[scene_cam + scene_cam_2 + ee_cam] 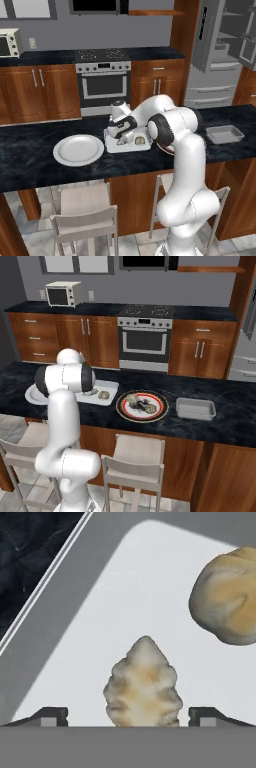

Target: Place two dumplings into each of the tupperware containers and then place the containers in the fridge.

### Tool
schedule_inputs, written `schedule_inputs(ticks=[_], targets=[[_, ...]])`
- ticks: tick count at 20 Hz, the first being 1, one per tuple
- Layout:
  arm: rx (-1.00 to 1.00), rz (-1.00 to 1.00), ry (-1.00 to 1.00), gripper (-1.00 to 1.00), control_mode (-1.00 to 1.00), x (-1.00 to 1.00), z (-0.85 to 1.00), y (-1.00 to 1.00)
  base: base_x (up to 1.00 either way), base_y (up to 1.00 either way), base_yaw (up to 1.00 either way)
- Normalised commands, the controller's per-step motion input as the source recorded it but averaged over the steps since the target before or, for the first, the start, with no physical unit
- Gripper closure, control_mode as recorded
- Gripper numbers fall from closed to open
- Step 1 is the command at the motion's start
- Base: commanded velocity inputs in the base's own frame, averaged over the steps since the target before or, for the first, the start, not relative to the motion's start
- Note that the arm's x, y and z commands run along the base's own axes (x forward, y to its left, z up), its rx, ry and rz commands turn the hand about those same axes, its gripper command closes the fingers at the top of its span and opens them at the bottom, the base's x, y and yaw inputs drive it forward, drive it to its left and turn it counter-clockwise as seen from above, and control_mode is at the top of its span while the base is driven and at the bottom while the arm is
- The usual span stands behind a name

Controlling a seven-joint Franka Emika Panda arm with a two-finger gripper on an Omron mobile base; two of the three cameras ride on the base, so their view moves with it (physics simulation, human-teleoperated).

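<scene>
The arm rises from its base at the near side of the dark worktop, bends at a large elbow joint and folds back and downward, so that the wrist points down over the nearer container.

The end effector hangs low over that container, its two fingertips set wide apart on either side of a ridged dumpling. The tips stand clear of the dumpling's flanks; the end effector is released and grips nothing. In the left base view the end effector sits just above the tray floor.

A second, rounder dumpling lies on the same tray floor, near the first but apart from it. From the right base view two dumplings show in this container, partly hidden behind the arm's shoulder.

A round white plate lies on the worktop just beside the container, on its left in the left base view. A red-rimmed plate lies on the other side and carries two further dumplings. Beyond it a second container sits on the worktop, well apart from the first.

The fridge stands behind the worktop at the far right, its door swung open with shelves showing.
</scene>
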Motion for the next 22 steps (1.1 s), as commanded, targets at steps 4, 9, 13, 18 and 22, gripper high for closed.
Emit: schedule_inputs(ticks=[4, 9, 13, 18, 22], targets=[[0.0, 0.0, -0.07, -1.0, -1.0, -0.39, 0.0, -0.45, 0.0, 0.0, 0.0], [0.02, 0.0, 0.0, -1.0, -1.0, -0.98, 0.02, -1.0, 0.0, 0.0, 0.0], [0.0, 0.0, 0.05, -1.0, -1.0, -0.9, 0.44, -0.8, 0.0, 0.0, 0.0], [0.0, 0.04, 0.09, -1.0, -1.0, -0.17, 0.6, -0.18, 0.0, 0.0, 0.0], [-0.05, 0.11, 0.3, -1.0, -1.0, -0.09, 0.41, -0.16, 0.0, 0.0, 0.0]])
